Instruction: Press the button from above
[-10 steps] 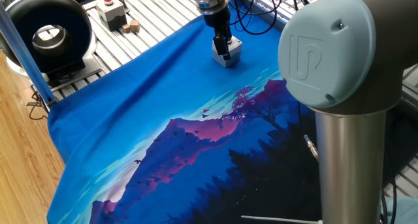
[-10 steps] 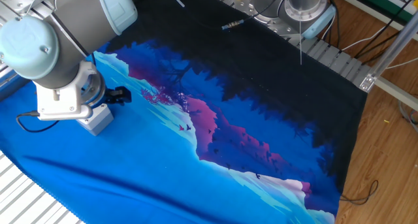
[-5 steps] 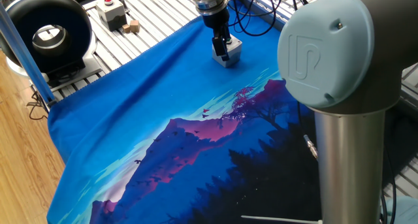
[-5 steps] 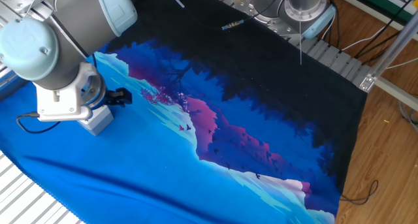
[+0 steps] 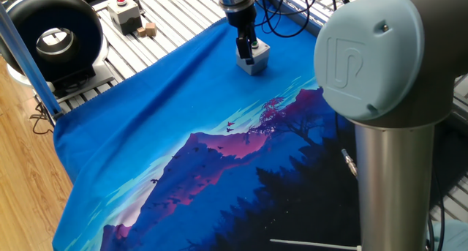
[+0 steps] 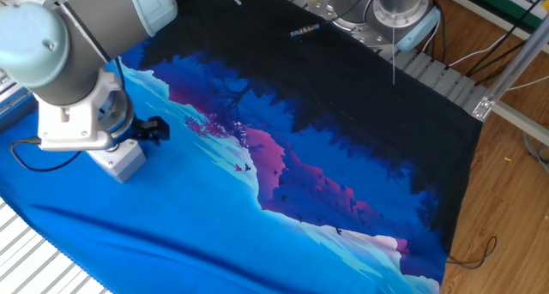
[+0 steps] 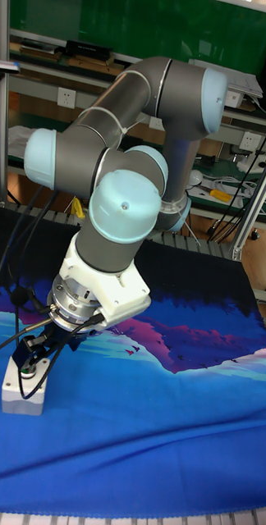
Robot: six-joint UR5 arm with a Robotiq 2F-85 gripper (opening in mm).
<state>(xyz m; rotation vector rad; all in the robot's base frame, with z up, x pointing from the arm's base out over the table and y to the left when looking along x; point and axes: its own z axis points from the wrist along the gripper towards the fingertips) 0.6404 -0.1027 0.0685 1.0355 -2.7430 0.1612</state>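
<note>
A small light-grey box [image 5: 258, 62] [image 6: 121, 160] [image 7: 22, 397] stands on the blue part of the printed cloth [image 5: 175, 119]. My gripper [image 5: 248, 55] [image 7: 30, 367] hangs straight over the box's top, pointing down, with its black fingertips at or just above the top. The button is largely covered by the fingers; a bit of its green and silver ring [image 7: 26, 375] shows beside them in the tall fixed view. The fingers can be seen in the other fixed views. No view shows a gap or a contact between the fingertips.
A grey box with a red button [image 5: 126, 13] and small wooden blocks [image 5: 148, 30] sit on the slatted table beyond the cloth. A black round device [image 5: 51, 35] stands at the left. My own arm's large column [image 5: 387, 134] fills the near right.
The wrist and gripper have risen slightly over the box and shifted a little. The box has shifted slightly.
</note>
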